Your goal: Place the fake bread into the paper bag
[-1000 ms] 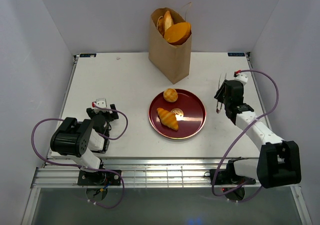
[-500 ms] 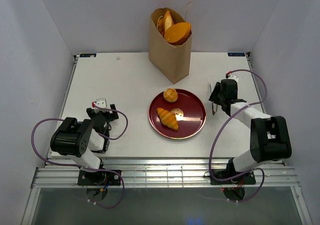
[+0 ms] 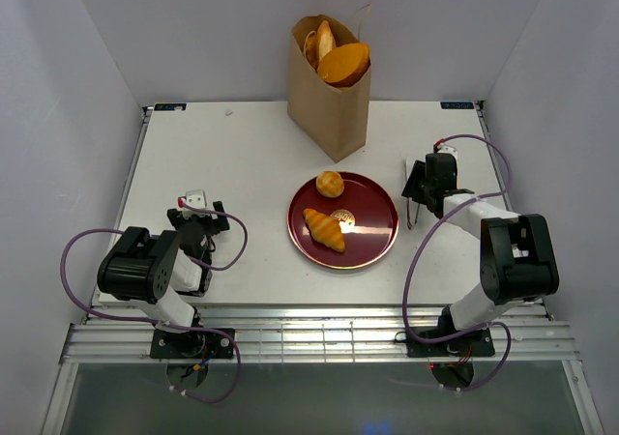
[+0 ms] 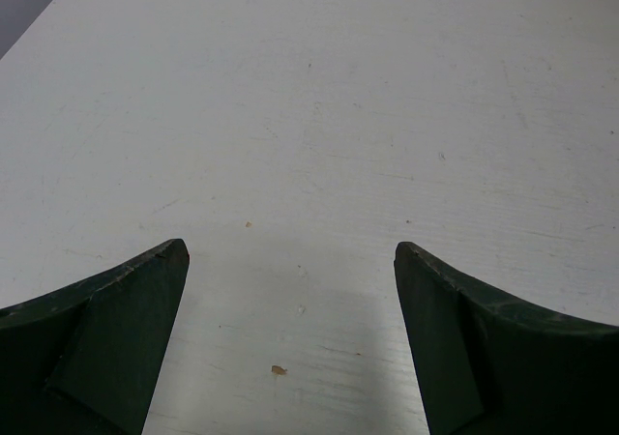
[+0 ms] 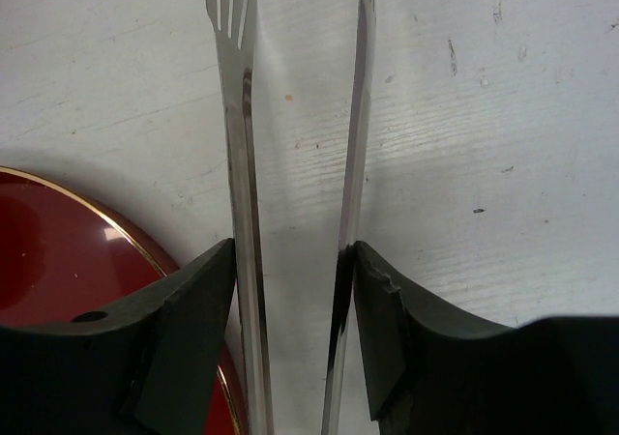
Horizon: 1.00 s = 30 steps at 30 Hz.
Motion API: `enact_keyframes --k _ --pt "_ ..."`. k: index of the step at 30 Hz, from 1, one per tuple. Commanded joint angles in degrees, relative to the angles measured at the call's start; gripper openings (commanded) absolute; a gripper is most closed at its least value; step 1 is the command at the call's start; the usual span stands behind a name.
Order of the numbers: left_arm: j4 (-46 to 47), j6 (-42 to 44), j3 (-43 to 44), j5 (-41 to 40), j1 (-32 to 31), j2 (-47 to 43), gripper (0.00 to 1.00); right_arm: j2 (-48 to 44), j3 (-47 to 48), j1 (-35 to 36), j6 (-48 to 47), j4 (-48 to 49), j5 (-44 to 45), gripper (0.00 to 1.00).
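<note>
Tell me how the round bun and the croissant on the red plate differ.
The round bun is a small ball; the croissant is longer, ridged, tapered at both ends. The round bun sits at the far edge of the plate, nearest the paper bag; the croissant lies slantwise near the middle. Both are golden-orange, both outside the paper bag.

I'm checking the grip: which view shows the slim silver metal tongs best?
Right wrist: the slim silver metal tongs fill the frame, both blades pinched in the right claw. Top external shows only a thin sliver; left wrist shows none.
</note>
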Motion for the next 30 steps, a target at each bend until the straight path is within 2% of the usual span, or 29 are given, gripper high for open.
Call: enact_keyframes --k 1,15,25,26,27,30 --pt "5.58 -0.74 0.46 0.75 0.30 -0.99 0.98 0.95 3.13 -0.36 -0.69 0.23 -0.57 0.57" --pt "5.66 -0.74 0.55 0.75 0.30 -0.99 0.98 3.14 3.75 -0.63 -0.95 -2.24 -1.80 0.63" --pt "5.66 -0.74 0.46 0.75 0.30 -0.99 0.98 0.60 6.47 -0.63 -1.04 -5.84 -2.41 0.72" --pt "5.66 -0.74 0.55 0.75 0.30 -0.99 0.98 0.16 6.73 -0.71 -1.21 -6.02 -2.59 0.77" --pt "5.58 -0.74 0.55 0.75 0.30 -0.99 0.98 -0.37 7.00 -0.63 -1.47 -6.02 -3.38 0.95" --pt "5.58 -0.74 0.55 0.75 0.21 -0.99 0.98 -1.42 7.79 -0.63 -2.00 -7.76 -3.74 0.98"
